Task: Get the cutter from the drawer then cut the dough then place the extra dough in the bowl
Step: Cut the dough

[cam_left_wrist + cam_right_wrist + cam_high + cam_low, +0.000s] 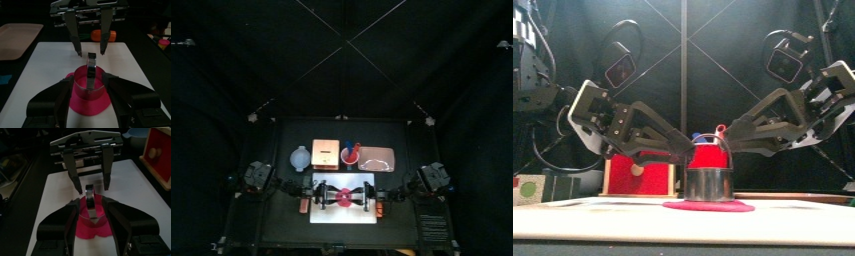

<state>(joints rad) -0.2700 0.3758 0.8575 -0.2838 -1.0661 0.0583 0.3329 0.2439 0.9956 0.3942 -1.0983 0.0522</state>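
1. Black curtains hang behind your bench (278,230). The white cutting board (345,216) lies at its front middle, and all the work is on it.
2. By my reading, you are at the cutting step. The cutter (710,184) is out of the drawer and stands on the flat pink dough (710,207) in the middle of the board, wire handle up.
3. Your left hand (91,184) and right hand (91,51) flank the cutter from opposite sides. Both have jaws spread and hold nothing, with their tips just beside the handle.
4. Next, you probably need to press the cutter straight down, then lift it and peel off the outer ring. I cannot tell whether it has already cut through.
5. Mind the crowding: two hands meet over one small cutter, so let one of them do the work.
6. Behind the board stand the blue-grey bowl (301,158), the wooden box (325,150) just beside it, and the pink tray (389,160) with the red cup (356,153). The bowl is at the back left, so the carry to it passes close to the box. An orange toy (103,35) lies past the board's right end.
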